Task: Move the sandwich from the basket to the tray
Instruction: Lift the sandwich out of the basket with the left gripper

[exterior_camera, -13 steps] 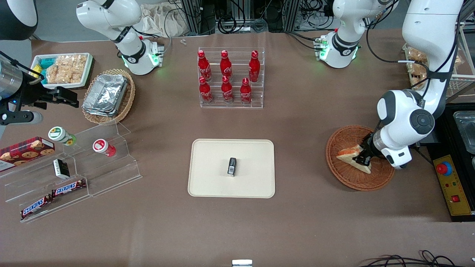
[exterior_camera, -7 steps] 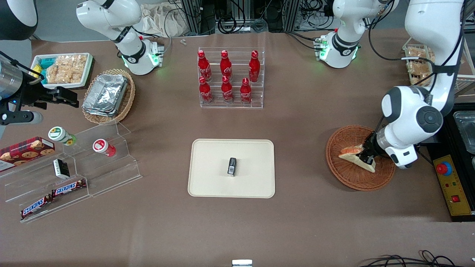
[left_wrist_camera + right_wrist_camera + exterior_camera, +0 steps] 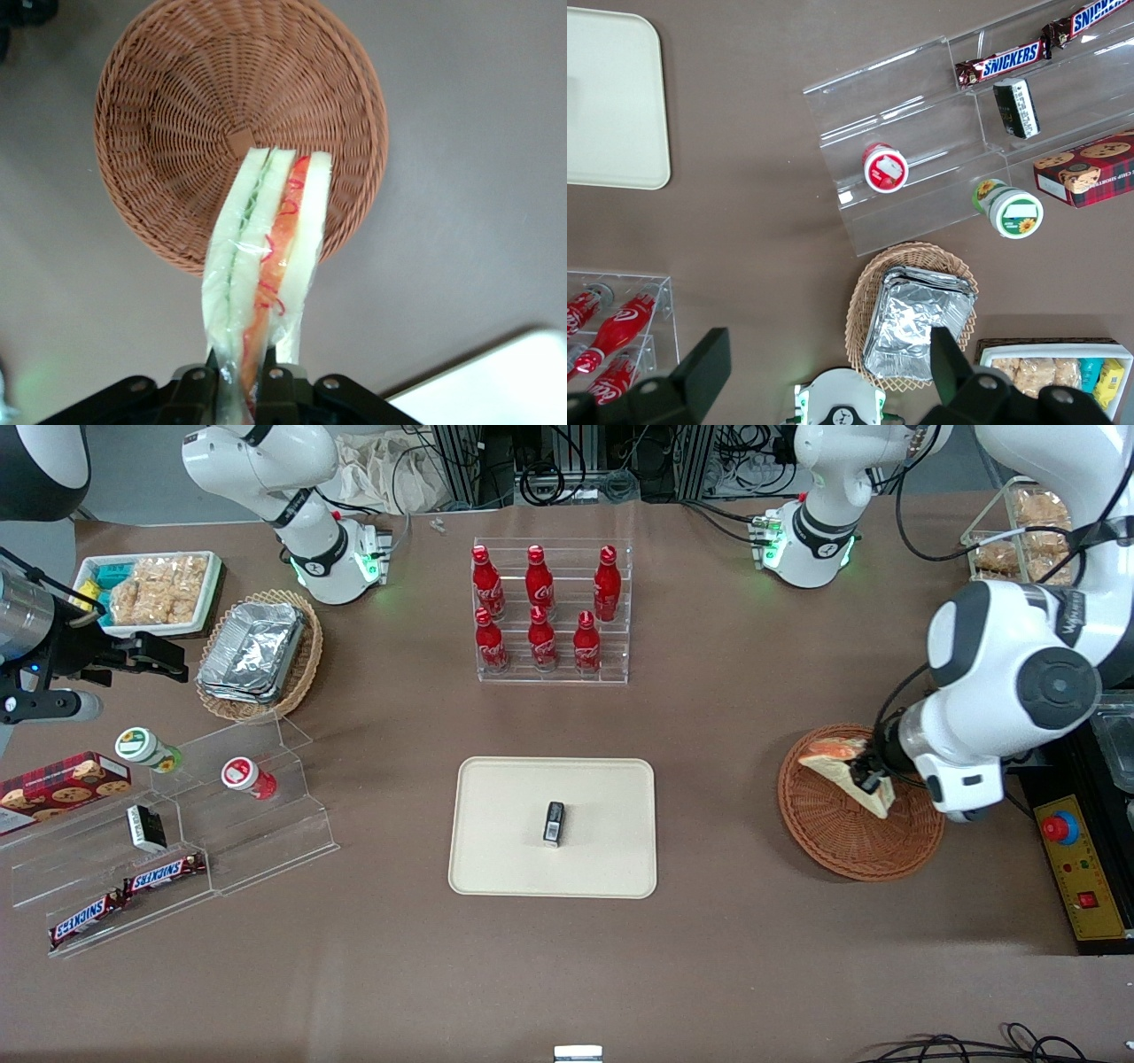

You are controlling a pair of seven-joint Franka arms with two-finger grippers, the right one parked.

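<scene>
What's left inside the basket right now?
Nothing shows on the visible weave of the basket. The end effector holds the sandwich raised above it, shut on the wrapped wedge. The sandwich covers a strip of the basket's floor and rim, so that part stays unseen.

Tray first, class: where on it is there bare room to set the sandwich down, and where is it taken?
The tray is bare all round a small black packet at its middle; the widest patches lie between packet and either short rim. The gripper holds the sandwich in its jaws above the basket.
</scene>
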